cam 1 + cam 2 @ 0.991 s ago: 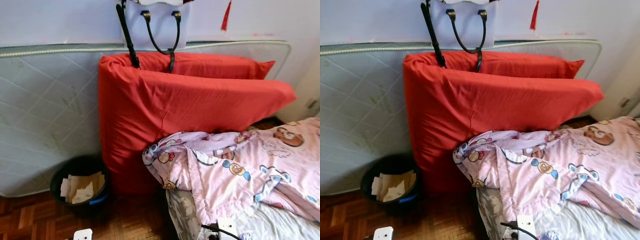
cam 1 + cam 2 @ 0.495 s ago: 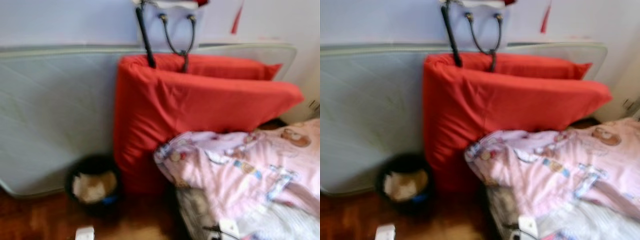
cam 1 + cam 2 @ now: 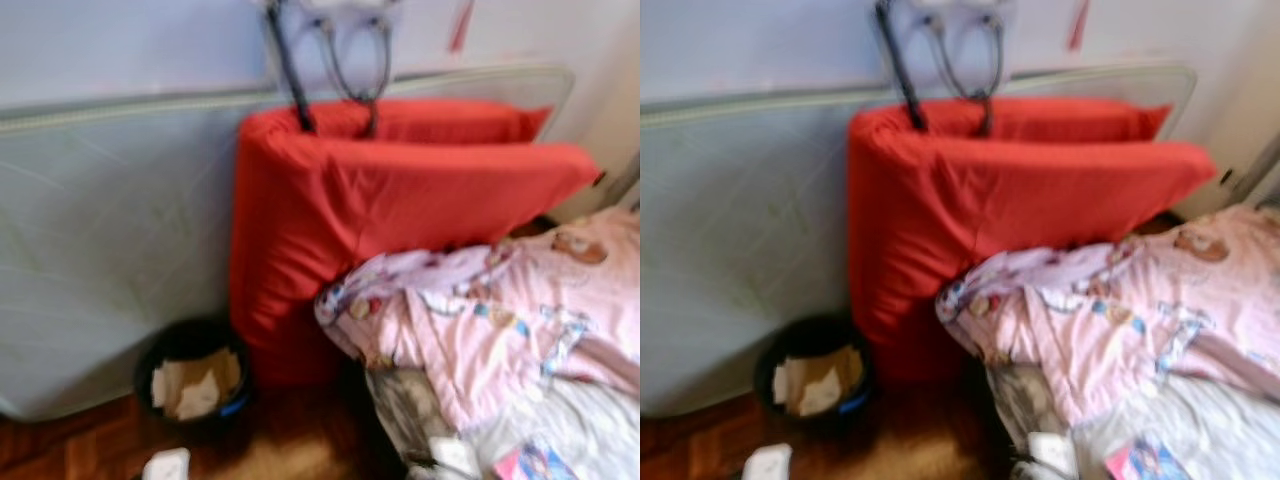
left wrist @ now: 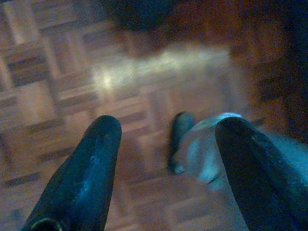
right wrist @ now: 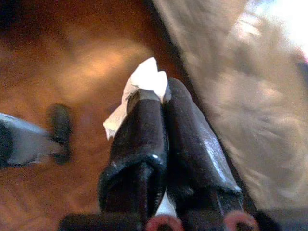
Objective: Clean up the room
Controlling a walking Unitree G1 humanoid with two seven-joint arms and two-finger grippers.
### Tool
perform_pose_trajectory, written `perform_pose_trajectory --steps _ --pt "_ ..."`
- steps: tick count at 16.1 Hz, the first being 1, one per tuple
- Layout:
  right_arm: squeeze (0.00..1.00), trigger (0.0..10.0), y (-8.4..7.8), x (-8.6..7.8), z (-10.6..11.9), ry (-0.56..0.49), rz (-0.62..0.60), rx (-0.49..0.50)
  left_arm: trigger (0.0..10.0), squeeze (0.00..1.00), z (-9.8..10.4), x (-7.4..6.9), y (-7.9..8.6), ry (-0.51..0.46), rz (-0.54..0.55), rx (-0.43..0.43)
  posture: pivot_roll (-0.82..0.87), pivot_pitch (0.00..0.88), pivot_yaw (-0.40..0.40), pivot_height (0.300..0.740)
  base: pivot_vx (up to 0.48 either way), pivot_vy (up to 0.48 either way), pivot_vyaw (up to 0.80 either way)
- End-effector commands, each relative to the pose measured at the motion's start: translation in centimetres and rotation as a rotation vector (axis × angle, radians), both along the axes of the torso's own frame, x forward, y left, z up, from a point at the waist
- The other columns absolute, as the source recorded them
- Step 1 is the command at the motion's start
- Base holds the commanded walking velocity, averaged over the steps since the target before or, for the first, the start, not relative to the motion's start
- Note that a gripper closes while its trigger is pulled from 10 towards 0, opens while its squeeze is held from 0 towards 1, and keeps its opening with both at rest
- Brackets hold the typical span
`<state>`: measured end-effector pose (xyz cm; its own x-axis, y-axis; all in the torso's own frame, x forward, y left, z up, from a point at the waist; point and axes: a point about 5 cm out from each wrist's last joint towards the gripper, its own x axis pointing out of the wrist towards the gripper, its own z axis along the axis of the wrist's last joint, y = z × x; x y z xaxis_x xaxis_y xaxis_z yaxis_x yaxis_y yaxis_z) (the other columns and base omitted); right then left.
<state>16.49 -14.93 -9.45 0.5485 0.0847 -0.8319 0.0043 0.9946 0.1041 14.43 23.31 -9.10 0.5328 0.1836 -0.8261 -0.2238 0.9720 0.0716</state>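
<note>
My right gripper (image 5: 154,98) was clamped tight on a crumpled white scrap of paper (image 5: 139,86), low over the parquet floor (image 5: 72,72) beside the bed. My left gripper (image 4: 166,139) hung spread wide, holding nothing. The round black waste bin (image 3: 192,378), already holding what looked like papers through the blur, sat at the lower left of the head view against the red cushion (image 3: 400,210). I judged it best to keep the pinch firm, carry the scrap above the bin's rim, and release only once centred.

Bare parquet floor (image 3: 290,455) lies between black bin (image 3: 192,380) and bed (image 3: 520,400).
</note>
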Motion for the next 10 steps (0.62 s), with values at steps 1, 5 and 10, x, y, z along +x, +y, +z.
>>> perform_pose_trajectory --steps 1,5,10 --pt "0.00 10.0 -1.50 -0.11 0.03 -0.003 -0.033 -0.032 10.0 0.00 -0.07 0.34 -0.81 -0.002 -0.014 -0.019 0.09 0.000 -0.091 0.726 0.000 0.274 0.00" --pt "0.00 10.0 -1.52 -0.16 0.00 -0.001 -0.047 -0.035 10.0 0.00 -0.07 0.34 -0.78 -0.001 -0.015 -0.018 0.09 0.000 -0.089 0.726 0.000 0.275 0.00" --pt "0.00 10.0 -1.48 -0.19 -0.02 0.004 -0.051 -0.037 10.0 0.00 -0.07 0.33 -0.78 -0.001 -0.016 -0.019 0.09 0.000 -0.090 0.726 0.000 0.274 0.00"
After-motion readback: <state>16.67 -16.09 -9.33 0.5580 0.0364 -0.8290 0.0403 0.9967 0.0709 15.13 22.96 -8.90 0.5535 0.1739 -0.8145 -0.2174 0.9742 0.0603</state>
